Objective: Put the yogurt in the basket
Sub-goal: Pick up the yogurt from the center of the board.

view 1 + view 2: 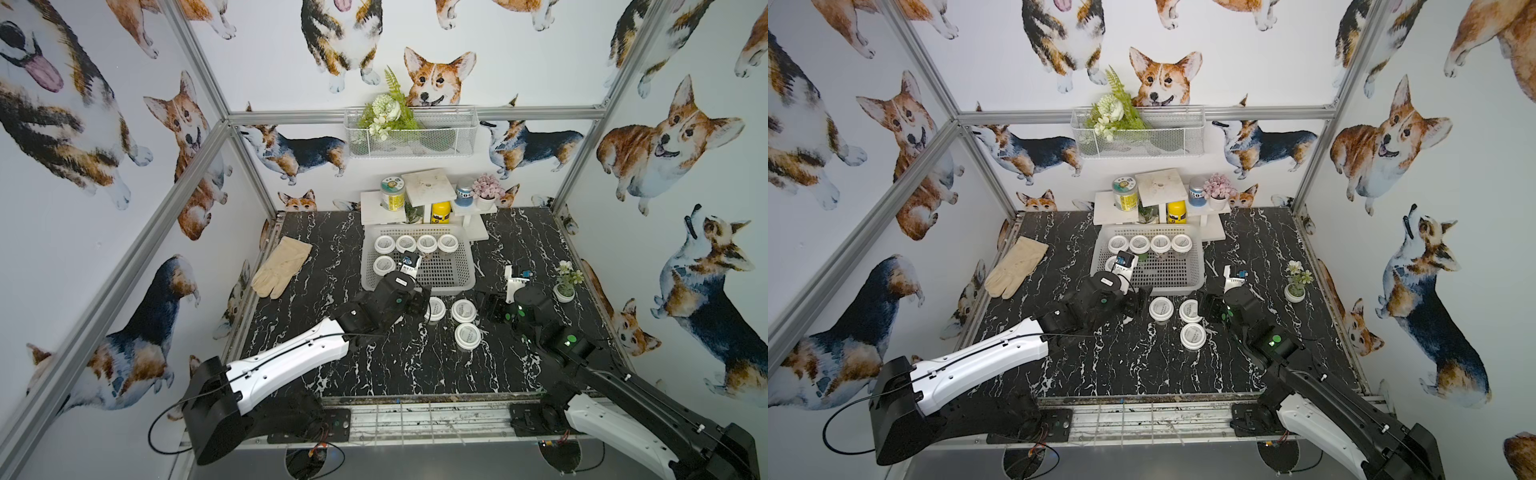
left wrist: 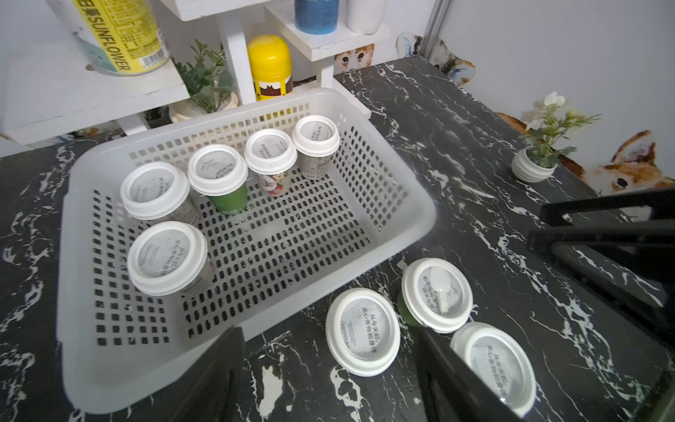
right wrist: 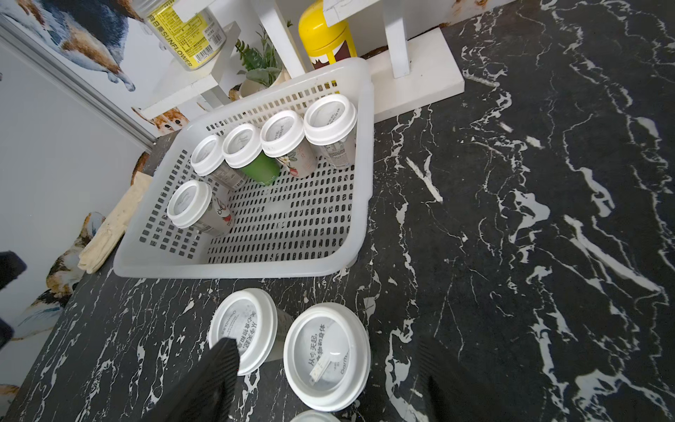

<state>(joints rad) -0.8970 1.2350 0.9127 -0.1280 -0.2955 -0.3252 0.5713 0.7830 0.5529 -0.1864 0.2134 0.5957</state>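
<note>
A booth papered with corgis encloses a black, white-veined marble bench (image 1: 415, 365). On it are the small round yogurt cups with flat white grey-printed lids (image 1: 467, 336). Three stand close together on the bench, just before the near rim of the wide white lattice-holed plastic basket (image 1: 451, 287). Five are already inside it, four in a row along the far wall and one in front of that row's left end.

They are probably light, with a stiff lid rim and thin smooth sides that could dent or slip. The best hold seems a gentle pinch from above, across the lid's edge or just under it. The sides differ: two green, one flower-printed, others greyish.

The left claw (image 2: 328, 339) stands wide and empty, and the leftmost bench cup shows between its fingers. The right claw (image 3: 328, 350) is likewise apart and empty, with the neighbouring cup between its fingers. A cream fabric glove (image 1: 282, 266) lies left of the basket.
</note>
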